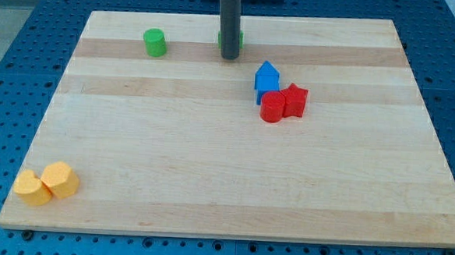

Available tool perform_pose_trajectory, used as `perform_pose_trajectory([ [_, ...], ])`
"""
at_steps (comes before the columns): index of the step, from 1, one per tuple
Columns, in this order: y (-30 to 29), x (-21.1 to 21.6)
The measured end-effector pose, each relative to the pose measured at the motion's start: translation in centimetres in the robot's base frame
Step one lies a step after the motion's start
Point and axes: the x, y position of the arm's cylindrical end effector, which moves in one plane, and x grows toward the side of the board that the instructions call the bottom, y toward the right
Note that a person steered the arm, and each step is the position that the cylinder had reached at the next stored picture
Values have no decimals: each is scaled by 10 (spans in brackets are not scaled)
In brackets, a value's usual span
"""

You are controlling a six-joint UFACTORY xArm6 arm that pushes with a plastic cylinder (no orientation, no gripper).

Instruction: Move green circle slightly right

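The green circle [155, 42] is a short green cylinder near the view's top left of the wooden board [225, 182]. My rod comes down from the view's top centre and my tip [229, 57] rests on the board well to the right of the green circle. A second green block [239, 40] is mostly hidden behind the rod; its shape cannot be made out.
A blue house-shaped block [267, 79] sits right of centre, touching a red cylinder [273, 108] and a red star-like block [294, 99]. Two yellow blocks [47, 184] sit side by side at the view's bottom left corner.
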Motion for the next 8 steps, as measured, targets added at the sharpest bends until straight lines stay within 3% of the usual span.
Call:
perform_pose_trajectory([
  [3, 0, -39],
  [5, -6, -35],
  [6, -43, 10],
  [8, -186, 15],
])
